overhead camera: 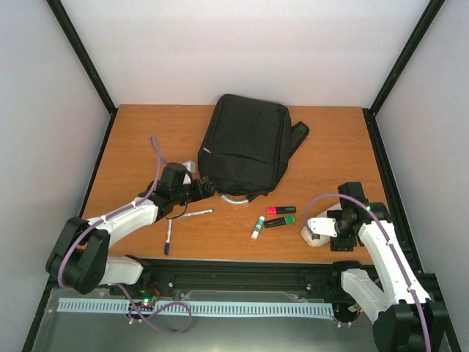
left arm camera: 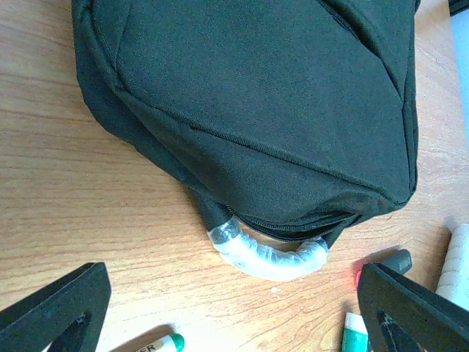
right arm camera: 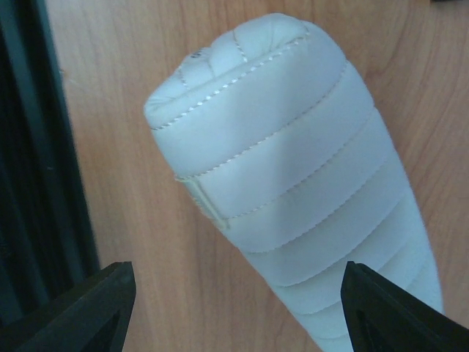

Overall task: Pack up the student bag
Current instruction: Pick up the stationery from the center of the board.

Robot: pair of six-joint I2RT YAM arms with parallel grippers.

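Note:
The student bag (overhead camera: pixel 245 143), a large black backpack, lies flat at the table's middle back, its grey loop handle (overhead camera: pixel 236 196) at the near end. My left gripper (overhead camera: pixel 207 189) is open and empty just left of the handle. In the left wrist view the bag (left arm camera: pixel 249 95) fills the top, and the handle (left arm camera: pixel 267 253) lies ahead between my spread fingers (left arm camera: pixel 58 308). My right gripper (overhead camera: pixel 319 233) hovers open over a beige ribbed pouch (overhead camera: pixel 315 237). In the right wrist view the pouch (right arm camera: pixel 293 176) lies between the fingers (right arm camera: pixel 403 308), untouched.
A white marker (overhead camera: pixel 192 213) and a blue pen (overhead camera: pixel 168 238) lie near my left arm. A green-capped glue stick (overhead camera: pixel 257 228), a pink highlighter (overhead camera: pixel 281 210) and a green highlighter (overhead camera: pixel 279 221) lie in front of the bag. The black rail (right arm camera: pixel 29 183) borders the near edge.

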